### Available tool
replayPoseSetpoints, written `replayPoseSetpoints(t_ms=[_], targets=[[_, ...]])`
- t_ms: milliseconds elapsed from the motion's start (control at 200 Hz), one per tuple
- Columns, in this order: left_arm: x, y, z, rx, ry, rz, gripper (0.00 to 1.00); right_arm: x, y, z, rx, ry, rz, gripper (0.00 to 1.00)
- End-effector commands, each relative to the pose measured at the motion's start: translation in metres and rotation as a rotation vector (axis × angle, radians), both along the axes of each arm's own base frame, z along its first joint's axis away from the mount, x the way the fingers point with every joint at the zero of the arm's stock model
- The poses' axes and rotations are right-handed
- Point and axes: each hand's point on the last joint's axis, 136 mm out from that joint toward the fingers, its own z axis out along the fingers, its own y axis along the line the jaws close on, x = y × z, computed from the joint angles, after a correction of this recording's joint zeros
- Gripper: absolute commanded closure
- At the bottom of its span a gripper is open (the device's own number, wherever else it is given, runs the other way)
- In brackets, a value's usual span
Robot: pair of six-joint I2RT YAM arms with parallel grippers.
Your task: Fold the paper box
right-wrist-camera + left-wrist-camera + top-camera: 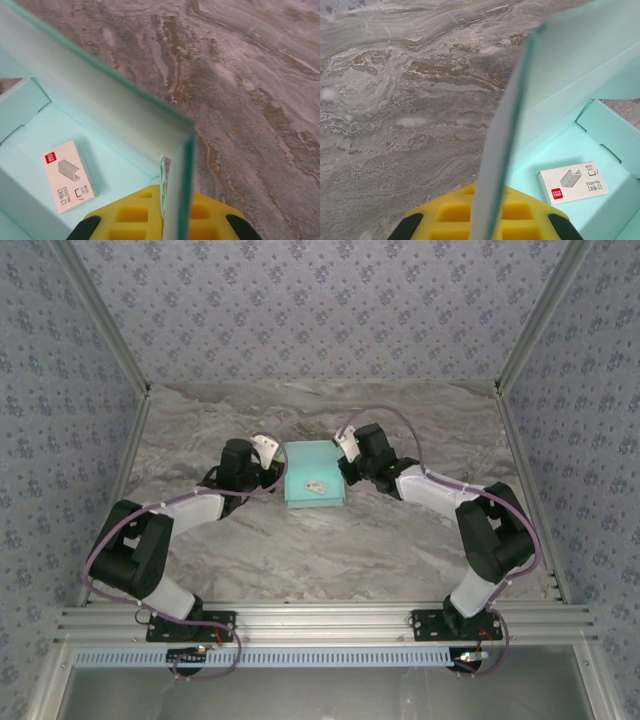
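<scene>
Sitting centred on the marbled worktop [300,560], the mint paper box [312,468] seems to need both side walls brought up evenly, the left end effector [266,452] and right end effector [346,448] each clamped on one, sparing the staple box [317,487] inside.

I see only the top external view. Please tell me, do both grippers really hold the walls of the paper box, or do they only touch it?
Observer: The left gripper is shut on the left wall of the paper box; the thin card is clamped in it.
Operator: And the right one?
Observer: The right gripper is shut on the right wall, near a corner.
Operator: What is the white thing inside?
Observer: A small white pack with a red mark and a staple drawing, lying flat on the box floor.
</scene>
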Motion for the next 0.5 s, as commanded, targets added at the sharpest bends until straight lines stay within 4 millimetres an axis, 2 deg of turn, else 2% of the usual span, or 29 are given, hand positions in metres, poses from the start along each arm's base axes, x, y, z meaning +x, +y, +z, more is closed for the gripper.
replayPoseSetpoints(t_ms=[0,290,415,440,495], targets=[[0.008,-0.004,0.012,-0.057,-0.007,0.077,0.97,0.01,-0.005,0.005,-0.017,-0.01,-0.158,0.93],[0.011,0.003,0.019,-0.087,0.048,0.318,1.0,0.011,-0.006,0.018,0.026,-0.012,-0.425,0.95],[0.011,0.007,0.022,-0.114,0.063,0.403,1.0,0.008,-0.011,0.011,0.021,-0.006,-0.507,0.95],[0.011,0.008,0.023,-0.12,0.064,0.421,1.0,0.013,-0.007,0.023,0.049,-0.024,-0.52,0.96],[0.011,0.01,0.024,-0.14,0.07,0.45,1.0,0.014,-0.007,0.023,0.064,-0.024,-0.541,0.96]])
